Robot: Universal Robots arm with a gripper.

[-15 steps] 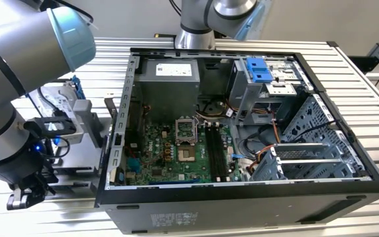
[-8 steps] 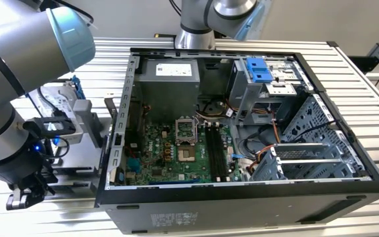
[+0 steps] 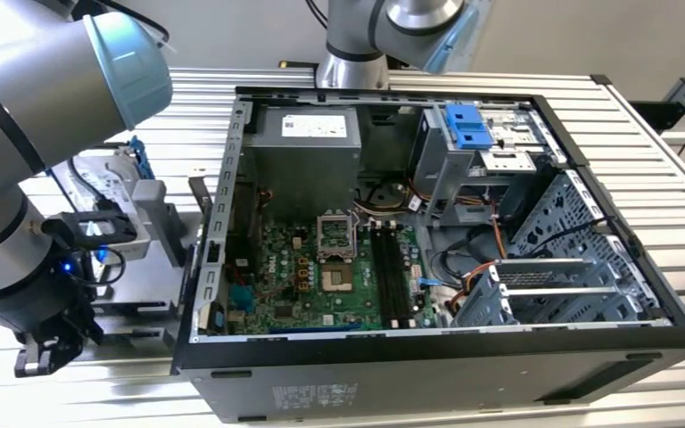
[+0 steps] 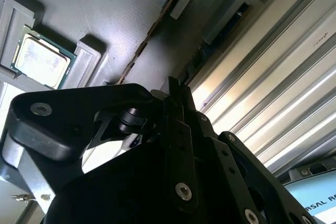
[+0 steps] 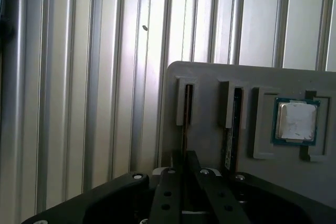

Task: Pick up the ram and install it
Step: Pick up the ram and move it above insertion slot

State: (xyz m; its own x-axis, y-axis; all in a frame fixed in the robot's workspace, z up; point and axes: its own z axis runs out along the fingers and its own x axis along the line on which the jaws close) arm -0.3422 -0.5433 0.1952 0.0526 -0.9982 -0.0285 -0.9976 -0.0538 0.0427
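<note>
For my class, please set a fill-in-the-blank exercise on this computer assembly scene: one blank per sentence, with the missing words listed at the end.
1. In the exterior view, the motherboard inside the open computer case is coloured ____.
2. In the first wrist view, the grey holder has ____ narrow slots, and a ram stick stands on edge in one.
3. The square silver part lying in a recess of the holder beside those slots is a ____ chip.

Missing words: green; two; processor.

ram (image 5: 187, 121): lower end hidden behind hand (image 5: 186, 163) | tray (image 5: 210, 80): cut off at edge
</note>
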